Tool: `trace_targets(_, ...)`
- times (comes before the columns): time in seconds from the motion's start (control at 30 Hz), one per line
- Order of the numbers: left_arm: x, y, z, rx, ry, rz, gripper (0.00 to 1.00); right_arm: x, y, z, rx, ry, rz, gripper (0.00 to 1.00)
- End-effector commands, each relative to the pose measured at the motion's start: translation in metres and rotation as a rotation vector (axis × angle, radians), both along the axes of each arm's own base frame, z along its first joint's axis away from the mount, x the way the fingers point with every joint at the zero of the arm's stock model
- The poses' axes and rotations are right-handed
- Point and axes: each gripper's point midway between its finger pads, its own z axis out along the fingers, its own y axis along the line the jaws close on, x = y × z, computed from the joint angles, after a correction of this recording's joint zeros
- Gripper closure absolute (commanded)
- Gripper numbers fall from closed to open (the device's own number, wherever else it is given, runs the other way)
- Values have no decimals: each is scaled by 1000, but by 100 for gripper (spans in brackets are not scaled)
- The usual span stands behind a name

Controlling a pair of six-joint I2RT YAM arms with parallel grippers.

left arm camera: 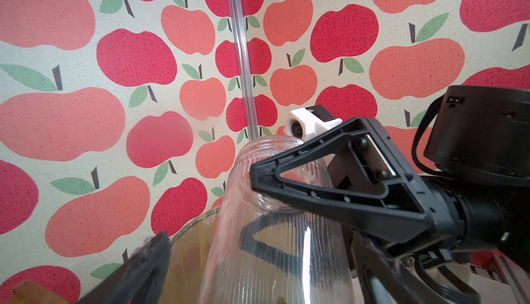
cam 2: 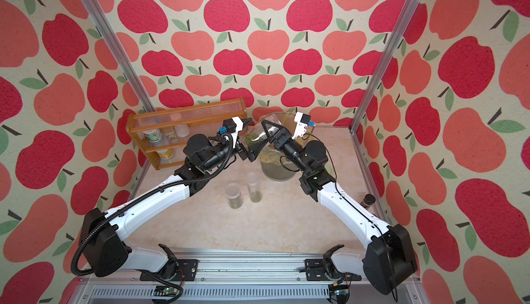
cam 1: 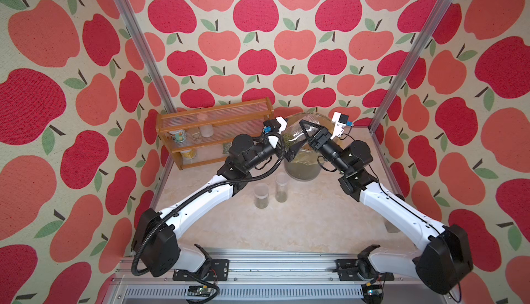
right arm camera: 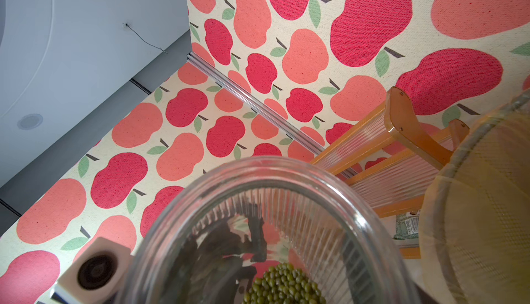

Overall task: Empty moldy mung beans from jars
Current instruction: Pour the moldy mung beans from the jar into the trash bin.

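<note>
A ribbed clear jar [cam 1: 298, 133] [cam 2: 259, 132] hangs tilted over the bin, lidless, with my right gripper [cam 1: 299, 137] [left arm camera: 249, 205] shut on it near the neck. Mung beans [cam 1: 288, 139] [cam 2: 250, 138] [right arm camera: 284, 285] lie at its base end. In the right wrist view I look into the jar's mouth [right arm camera: 258, 173]. My left gripper [cam 1: 286, 146] [left arm camera: 258, 259] stands open around the jar's base [left arm camera: 272, 265], with its fingers apart from the glass. On the table stand a short clear jar [cam 1: 261, 195] and a tall slim jar [cam 1: 281, 186], each with beans at the bottom.
The grey bin [cam 1: 304, 172] [cam 2: 276, 172] with its yellow bag sits under the held jar at the back. A wooden rack [cam 1: 212, 133] with cans stands at the back left. A small dark-capped jar [cam 2: 368, 200] is by the right frame post.
</note>
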Motion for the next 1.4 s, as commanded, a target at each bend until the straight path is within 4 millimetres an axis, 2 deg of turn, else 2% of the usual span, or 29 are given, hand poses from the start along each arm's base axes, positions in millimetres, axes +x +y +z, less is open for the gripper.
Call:
trace_targets(0.0, -5, 7, 14, -43, -39, -7, 0, -13, -18, 44, 120, -110, -20, 40)
trace_targets(0.3, -3, -1, 10, -63, -18, -43, 0, -18, -27, 59, 144, -148, -44, 40)
trace_targets(0.7, 6, -9, 6, -62, 19, -49, 0, -22, -36, 66, 146, -175, -67, 39)
trace_targets(0.87, 6, -14, 11, -82, 10, -74, 0, -20, -32, 62, 150, -164, -50, 39)
trace_targets(1.13, 6, -34, 8, -81, 22, -128, 0, -18, -29, 60, 165, -154, -28, 39)
trace_targets(1.37, 7, -37, 14, -107, 10, -138, 1, -14, -25, 51, 161, -119, -15, 38)
